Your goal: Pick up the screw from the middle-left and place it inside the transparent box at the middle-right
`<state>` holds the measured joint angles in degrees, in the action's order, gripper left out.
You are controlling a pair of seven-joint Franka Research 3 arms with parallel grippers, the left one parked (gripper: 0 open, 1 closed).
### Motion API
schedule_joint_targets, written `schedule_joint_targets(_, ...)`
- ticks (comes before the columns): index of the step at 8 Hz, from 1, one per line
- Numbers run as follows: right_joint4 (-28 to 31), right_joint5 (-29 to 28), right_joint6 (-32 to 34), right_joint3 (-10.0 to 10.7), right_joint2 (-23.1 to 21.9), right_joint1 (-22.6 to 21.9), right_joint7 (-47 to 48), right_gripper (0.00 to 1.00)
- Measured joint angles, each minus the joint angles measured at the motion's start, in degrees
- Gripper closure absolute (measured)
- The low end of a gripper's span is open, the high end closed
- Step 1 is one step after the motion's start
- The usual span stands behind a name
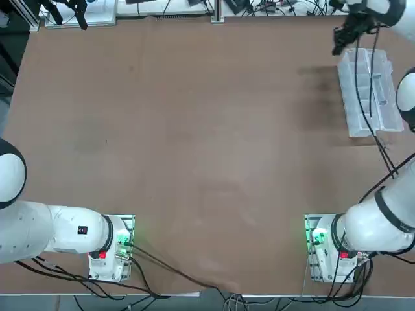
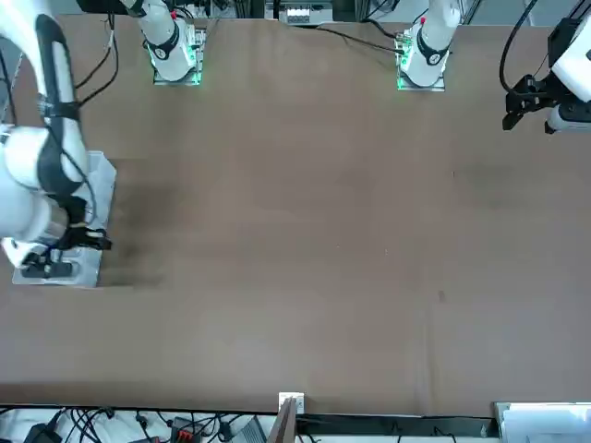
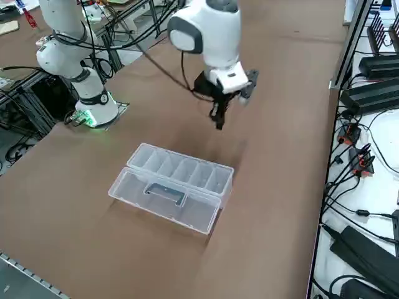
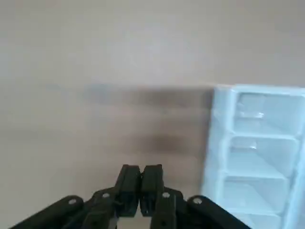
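Note:
My right gripper [image 1: 337, 48] hangs above the table just past the far end of the transparent box [image 1: 369, 91]. Its fingers [image 4: 128, 179] are nearly shut, and I see nothing between them. The box [image 3: 177, 169] lies open, with a single row of small compartments and its lid folded out beside it. In the right wrist view the box [image 4: 252, 152] sits off to one side of the gripper [image 4: 139, 172]. The screw is most likely held between the gripper's fingers, hidden from view. The front view does not show it.
A faint dark smudge [image 1: 130, 68] marks the table farther back on the left. Cables and equipment [image 1: 259, 8] line the far edge. More cables and power bricks [image 3: 365, 93] run along that edge in the right side view. Both arm bases [image 1: 324, 246] stand at the near edge.

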<state>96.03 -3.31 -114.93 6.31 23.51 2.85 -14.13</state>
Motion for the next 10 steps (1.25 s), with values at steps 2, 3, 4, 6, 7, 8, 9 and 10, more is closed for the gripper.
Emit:
schedule_joint_targets(2, 3.1, 0.9, -1.6, 0.0, -0.2, 3.1, -6.1, 0.95)
schedule_joint_targets(3, 4.7, 1.2, -3.5, 0.0, -0.3, 3.8, -8.1, 0.95)
schedule_joint_targets(4, 6.0, 1.4, -5.0, 0.1, -0.5, 4.7, -10.6, 0.95)
schedule_joint_targets(6, 6.7, 1.6, -5.8, 0.2, -0.7, 7.9, -15.6, 0.95)
schedule_joint_targets(7, 6.8, 1.6, -5.8, 0.3, -0.7, 9.6, -17.6, 0.95)
schedule_joint_targets(8, 7.1, 1.6, -6.1, 0.3, -0.6, 10.8, -19.0, 0.95)
schedule_joint_targets(9, 7.6, 1.6, -7.0, 0.3, -0.5, 11.5, -19.7, 0.95)
schedule_joint_targets(10, 8.1, 1.6, -8.1, 0.3, -0.2, 11.6, -19.8, 0.95)
